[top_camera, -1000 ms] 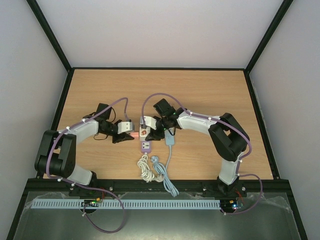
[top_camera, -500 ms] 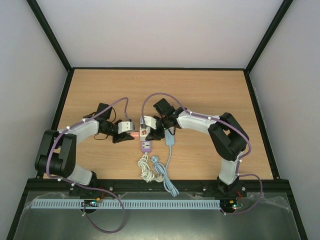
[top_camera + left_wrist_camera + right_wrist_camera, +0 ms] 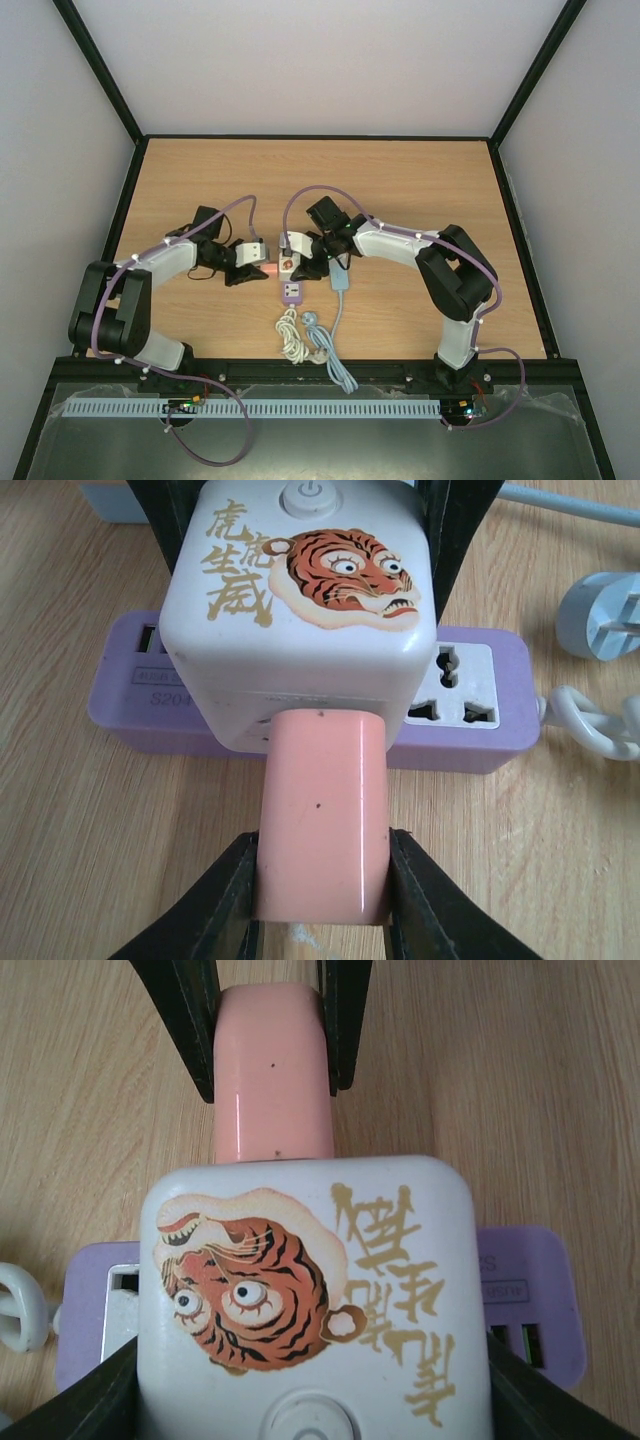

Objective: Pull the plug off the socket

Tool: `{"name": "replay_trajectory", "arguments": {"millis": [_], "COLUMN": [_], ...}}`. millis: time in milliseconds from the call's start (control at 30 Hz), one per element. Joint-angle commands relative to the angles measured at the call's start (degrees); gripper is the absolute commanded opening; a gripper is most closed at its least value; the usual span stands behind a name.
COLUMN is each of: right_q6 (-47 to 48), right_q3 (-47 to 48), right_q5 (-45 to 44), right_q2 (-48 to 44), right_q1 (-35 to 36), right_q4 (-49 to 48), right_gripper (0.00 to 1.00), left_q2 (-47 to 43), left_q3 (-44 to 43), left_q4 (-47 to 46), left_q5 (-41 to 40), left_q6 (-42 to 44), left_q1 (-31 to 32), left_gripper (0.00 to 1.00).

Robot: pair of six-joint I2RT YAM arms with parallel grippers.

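Pink plug (image 3: 320, 815) still in white socket cube (image 3: 310, 1290) — left gripper (image 3: 322, 875), right gripper (image 3: 315, 1390) unmoved.

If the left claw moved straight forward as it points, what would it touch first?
The left claw would likely hit the white tiger cube socket, beyond the pink plug it grips.

The left arm (image 3: 160, 258) and right arm (image 3: 400, 242) are showing white shells between black joints, each trailing a purple cable (image 3: 241, 205); the left gripper (image 3: 320, 865) is looking matte black.
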State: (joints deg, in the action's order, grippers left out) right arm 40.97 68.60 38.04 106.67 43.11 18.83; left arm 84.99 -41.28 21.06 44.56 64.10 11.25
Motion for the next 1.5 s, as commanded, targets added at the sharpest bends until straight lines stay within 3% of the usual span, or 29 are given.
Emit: {"name": "replay_trajectory", "arguments": {"millis": [0, 100, 267, 467, 700, 1000, 1233, 1467], "right_q6": [1.25, 1.11, 0.73, 1.39, 1.31, 0.72, 0.36, -0.27], "right_q3": [-2.61, -2.23, -0.15, -1.64, -0.97, -0.99, -0.62, -0.33], "right_q5": [-4.67, -4.62, -3.57, -6.13, -6.14, -5.32, -5.05, -4.87], "right_q2": [0.44, 1.01, 2.01, 1.71, 2.34, 1.88, 1.85, 1.92], "right_q1": [-0.31, -0.33, -0.33, -0.33, -0.31, -0.31, -0.31, -0.34], "right_q4": [5.79, 5.9, 7.07, 7.08, 7.78, 7.53, 7.48, 7.12], "right_gripper": [0.06, 0.06, 0.06, 0.05, 0.05, 0.06, 0.08, 0.1], "left_q2": [0.47, 0.42, -0.05, 2.07, 0.18, -0.71, 1.56, 6.81], "left_q3": [-4.52, -4.72, -4.91, -6.08, -4.86, -8.96, -15.06, -19.74], "left_q4": [7.13, 6.76, 3.34, 11.01, 6.46, 14.87, 7.79, -9.28], "left_q5": [0.35, 0.28, 0.29, -1.03, -0.48, -0.13, -2.29, -15.95], "left_q6": [5.6, 5.62, 0.97, 9.71, 5.62, 13.3, 5.31, -10.87], "left_q1": [-5.37, -5.39, 2.08, -6.4, -3.18, -16.08, -25.36, -26.21], "left_gripper": [0.15, 0.14, 0.13, 0.13, 0.12, 0.13, 0.15, 0.19]}}
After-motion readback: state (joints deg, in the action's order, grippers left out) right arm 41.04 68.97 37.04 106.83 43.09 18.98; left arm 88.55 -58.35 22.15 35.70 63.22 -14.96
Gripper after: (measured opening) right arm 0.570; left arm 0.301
